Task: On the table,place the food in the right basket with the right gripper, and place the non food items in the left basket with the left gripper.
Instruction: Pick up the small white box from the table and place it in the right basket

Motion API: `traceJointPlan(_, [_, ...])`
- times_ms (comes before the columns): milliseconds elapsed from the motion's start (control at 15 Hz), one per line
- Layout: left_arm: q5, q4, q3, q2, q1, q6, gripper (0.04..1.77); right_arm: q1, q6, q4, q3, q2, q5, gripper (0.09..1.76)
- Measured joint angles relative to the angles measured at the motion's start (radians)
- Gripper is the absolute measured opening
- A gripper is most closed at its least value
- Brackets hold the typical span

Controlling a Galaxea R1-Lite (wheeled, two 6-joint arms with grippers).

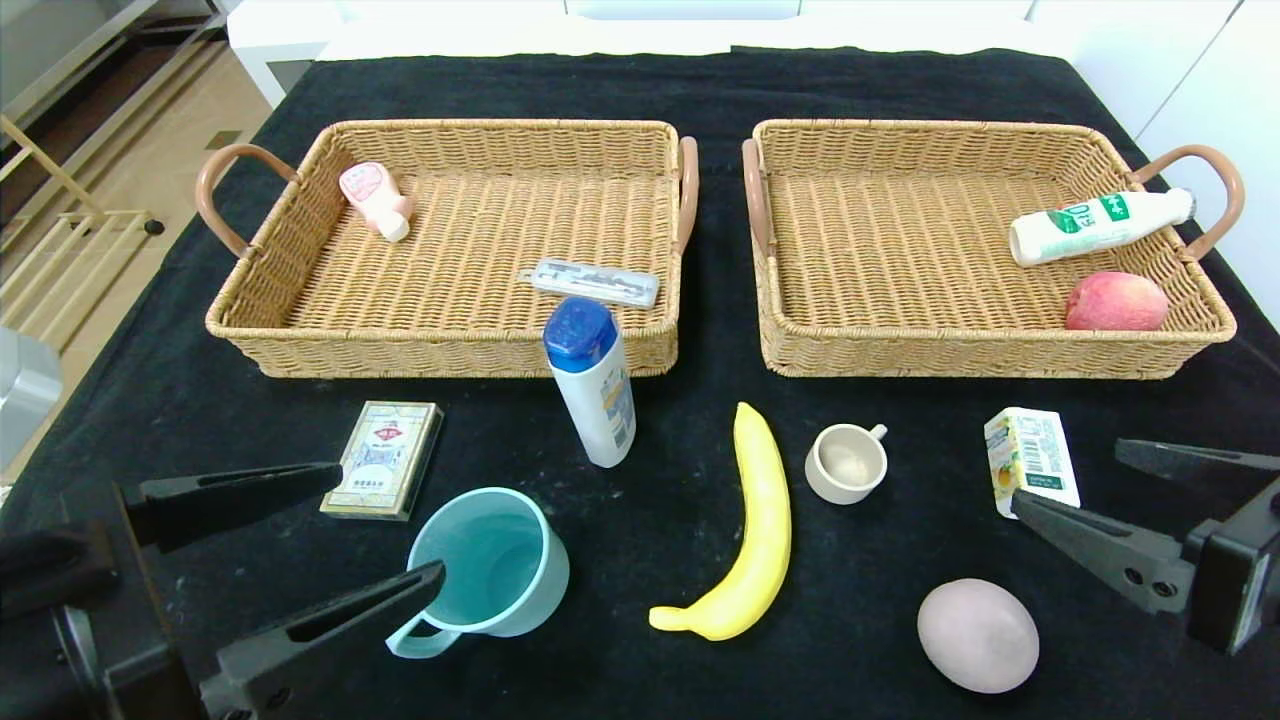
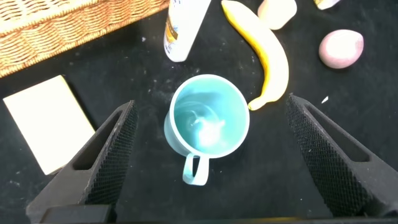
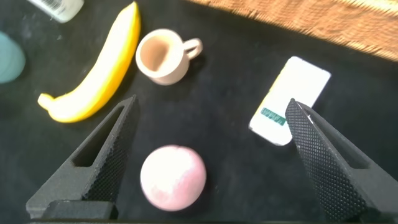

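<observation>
My left gripper is open over the teal mug, which stands upright between its fingers in the left wrist view. My right gripper is open above the table's right side, between the juice carton and the pink ball. In the right wrist view the ball lies between the fingers and the carton lies by one fingertip. A banana, a small beige cup, a shampoo bottle and a card box are on the black cloth.
The left basket holds a pink bottle and a grey case. The right basket holds a milk bottle and an apple. The shampoo bottle stands close to the left basket's front wall.
</observation>
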Motion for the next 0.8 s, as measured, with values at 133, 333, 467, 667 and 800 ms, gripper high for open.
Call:
traceJointPlan(133, [-0.001,0.005,-0.010,-0.005,0.015,0.007,1.72,-0.001,0.001,0.011,-0.028,0.018,-0.040,1.71])
traceJointPlan(333, [-0.002,0.014,-0.022,-0.007,0.019,0.022,1.72,-0.002,0.003,0.051,-0.089,0.074,-0.121,1.71])
traceJointPlan(467, [-0.001,0.015,-0.023,-0.009,0.020,0.026,1.72,-0.007,0.016,0.141,-0.163,0.123,-0.183,1.71])
traceJointPlan(667, [-0.002,0.015,-0.018,-0.011,0.020,0.028,1.72,-0.036,0.087,0.266,-0.292,0.206,-0.242,1.71])
traceJointPlan(800, [-0.001,0.016,-0.015,-0.016,0.020,0.029,1.72,-0.074,0.179,0.387,-0.388,0.261,-0.257,1.71])
